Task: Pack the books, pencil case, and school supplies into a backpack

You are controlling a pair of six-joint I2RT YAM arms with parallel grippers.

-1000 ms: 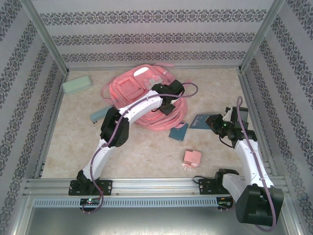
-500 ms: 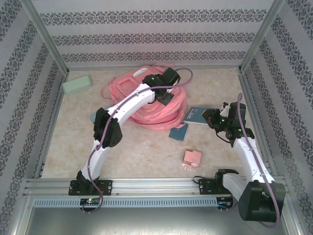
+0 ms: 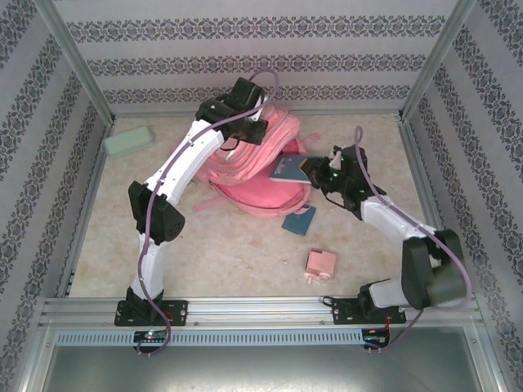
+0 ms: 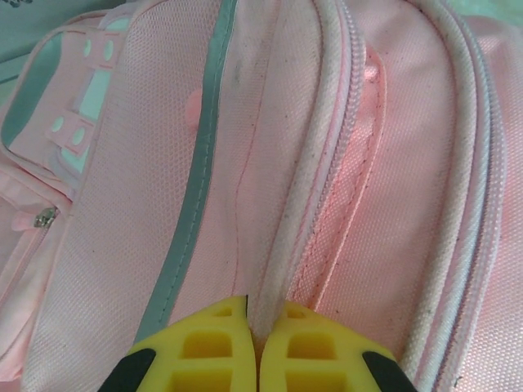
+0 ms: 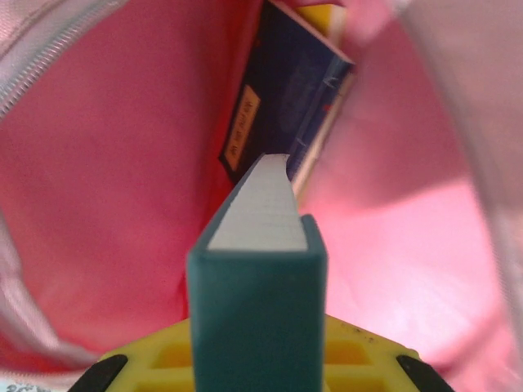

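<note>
The pink backpack [image 3: 253, 184] stands propped up at the back of the table with its mouth facing right. My left gripper [image 3: 249, 126] is shut on the backpack's pale piped rim [image 4: 282, 245], the yellow fingers [image 4: 204, 351] pinching it. My right gripper [image 3: 309, 173] is shut on a blue book [image 5: 257, 269] with a teal spine and white page edge, its front end inside the backpack's pink interior [image 5: 98, 163]. A navy book with a yellow label [image 5: 282, 106] stands deeper inside. The mint pencil case [image 3: 128, 143] lies at the far left.
A teal pad [image 3: 298, 220] lies on the table just below the backpack. A pink block [image 3: 320, 265] sits nearer the front, right of centre. Patterned walls and metal posts close in the table on three sides.
My left gripper has pulled the backpack's rim up and toward the back, raising the bag. My right gripper has carried the blue book leftward into the bag's mouth.
</note>
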